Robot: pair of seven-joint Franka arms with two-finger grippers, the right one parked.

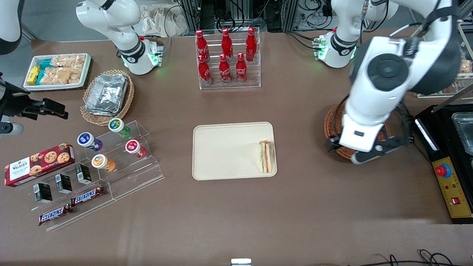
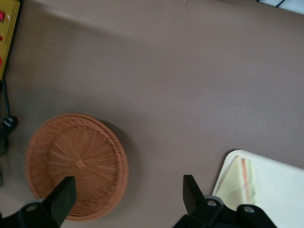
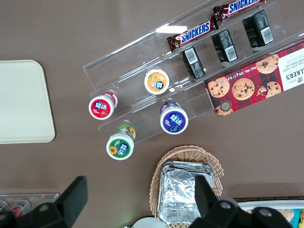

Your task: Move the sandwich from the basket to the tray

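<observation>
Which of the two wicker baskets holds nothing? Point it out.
The reddish-brown round basket under the open gripper, at the working arm's end, shows bare weave. The tan basket near the parked arm holds foil containers.

Left arm [image 1: 384, 92]: glossy white shells showing black round joint caps, black cabling trailing; gripper [image 2: 126, 199] wearing matte black fingers [image 2: 61, 199].

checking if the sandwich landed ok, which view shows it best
The front view: the whole sandwich lies flat on the tray, at the edge toward the working arm. The left wrist view catches only part of it, beside the open gripper, which hangs above the table between the basket and the tray. The right wrist view shows only a bare tray corner.
</observation>
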